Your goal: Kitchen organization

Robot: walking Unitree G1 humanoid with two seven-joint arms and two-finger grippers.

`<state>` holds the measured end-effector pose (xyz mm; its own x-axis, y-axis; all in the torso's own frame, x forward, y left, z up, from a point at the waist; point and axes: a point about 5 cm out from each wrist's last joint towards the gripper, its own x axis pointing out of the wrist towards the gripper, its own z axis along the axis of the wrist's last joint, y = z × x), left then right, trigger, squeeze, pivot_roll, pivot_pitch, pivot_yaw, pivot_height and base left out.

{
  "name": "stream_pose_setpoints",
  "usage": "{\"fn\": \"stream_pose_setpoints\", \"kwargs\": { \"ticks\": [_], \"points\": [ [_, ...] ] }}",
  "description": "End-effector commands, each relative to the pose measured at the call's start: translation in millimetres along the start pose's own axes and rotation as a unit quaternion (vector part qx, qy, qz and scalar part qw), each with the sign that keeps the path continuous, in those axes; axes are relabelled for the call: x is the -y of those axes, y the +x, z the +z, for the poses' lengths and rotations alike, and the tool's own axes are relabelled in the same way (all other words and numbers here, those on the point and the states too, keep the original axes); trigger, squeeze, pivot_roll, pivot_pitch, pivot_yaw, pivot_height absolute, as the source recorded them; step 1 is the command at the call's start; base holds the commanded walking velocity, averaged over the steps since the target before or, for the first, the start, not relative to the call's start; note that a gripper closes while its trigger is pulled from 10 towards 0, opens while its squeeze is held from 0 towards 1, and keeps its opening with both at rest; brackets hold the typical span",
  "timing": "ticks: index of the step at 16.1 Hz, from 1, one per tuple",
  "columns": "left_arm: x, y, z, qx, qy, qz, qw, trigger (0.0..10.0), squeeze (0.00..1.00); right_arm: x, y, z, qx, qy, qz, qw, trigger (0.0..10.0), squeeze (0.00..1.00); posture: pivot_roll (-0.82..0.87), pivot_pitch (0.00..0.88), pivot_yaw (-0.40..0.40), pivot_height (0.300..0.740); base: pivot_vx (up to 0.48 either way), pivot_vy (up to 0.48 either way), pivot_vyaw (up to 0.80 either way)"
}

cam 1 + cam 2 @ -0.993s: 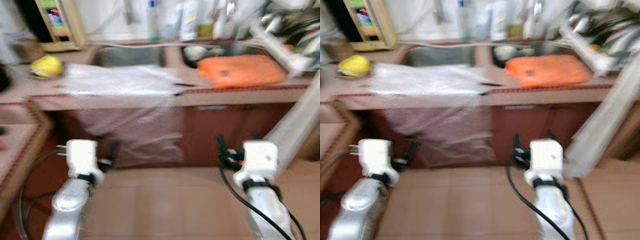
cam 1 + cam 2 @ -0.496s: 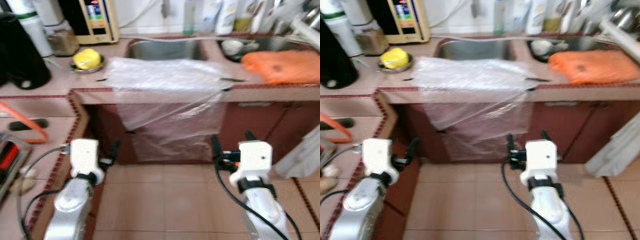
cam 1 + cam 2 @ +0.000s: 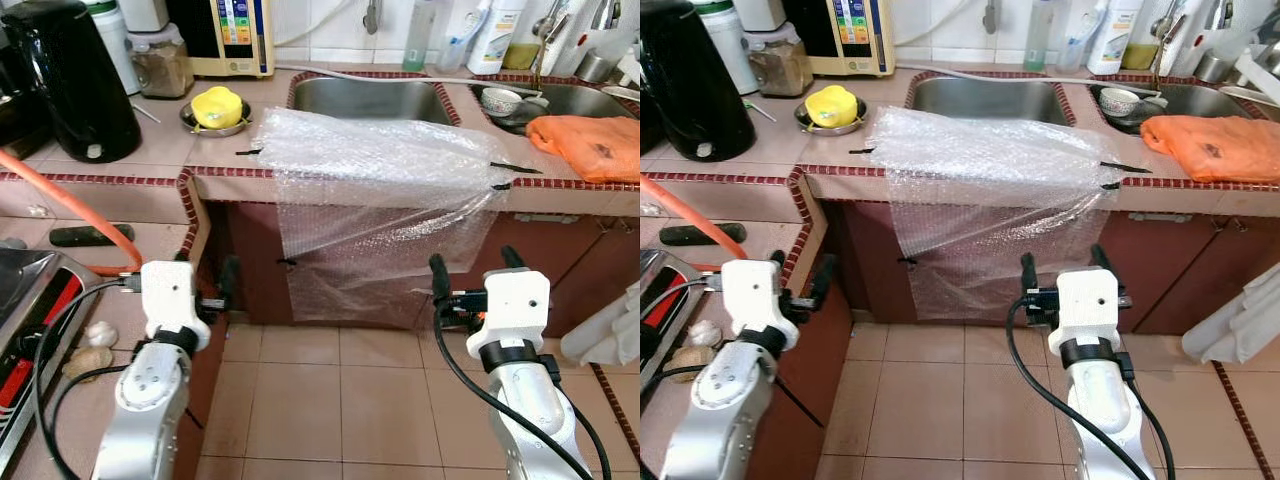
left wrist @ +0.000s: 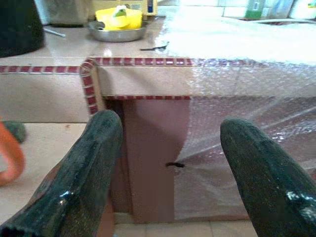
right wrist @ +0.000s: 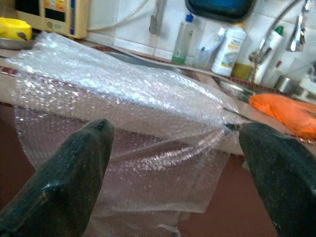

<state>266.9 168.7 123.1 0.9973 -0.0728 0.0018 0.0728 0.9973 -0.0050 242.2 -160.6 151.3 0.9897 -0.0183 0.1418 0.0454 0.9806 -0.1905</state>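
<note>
1. Bubble wrap (image 3: 375,160) lies along the counter edge (image 3: 230,185) in front of the sink (image 3: 365,98), long axis left-right, near part hanging down over the cabinet.
2. Left gripper (image 4: 170,163) and right gripper (image 5: 173,163), both spread wide, empty, hover low, touching nothing.

The bubble wrap (image 3: 380,170) drapes over the table (image 3: 120,165) edge, veiling the cabinet front behind it. The black kettle (image 3: 75,85) is cut off by the frame's top and left edges. The orange cloth (image 3: 590,145) runs past the right edge. Labels on the bottles (image 3: 1110,35) behind the sink (image 3: 365,100) are too small to read.
</note>
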Motion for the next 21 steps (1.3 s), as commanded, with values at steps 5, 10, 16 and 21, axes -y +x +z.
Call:
{"fn": "stream_pose_setpoints", "kwargs": {
  "ticks": [5,10,16,21],
  "points": [
    [12.4,9.9,18.2,0.038,-0.015,-0.025,0.999,10.0,0.0,-3.6,0.8,5.7,0.011,0.004,0.025,1.0,10.0,0.0,0.02,0.032,-0.002,0.74,0.0,0.0,0.0],
    [17.0,11.3,23.4,0.047,-0.03,-0.033,0.998,10.0,0.0,-0.6,5.1,11.4,0.023,0.011,0.027,0.999,10.0,0.0,0.02,0.035,-0.009,0.74,0.298,0.0,0.0],
    [18.7,10.4,21.9,0.045,-0.035,-0.037,0.998,10.0,0.0,0.9,8.0,13.8,0.029,0.012,0.028,0.999,10.0,0.0,0.01,0.041,-0.01,0.74,0.327,0.0,0.0],
    [20.5,11.1,20.8,0.043,-0.037,-0.039,0.998,10.0,0.0,1.0,9.6,15.4,0.034,0.011,0.028,0.999,10.0,0.0,0.01,0.042,-0.012,0.74,0.35,0.0,0.0]
  ]
}}
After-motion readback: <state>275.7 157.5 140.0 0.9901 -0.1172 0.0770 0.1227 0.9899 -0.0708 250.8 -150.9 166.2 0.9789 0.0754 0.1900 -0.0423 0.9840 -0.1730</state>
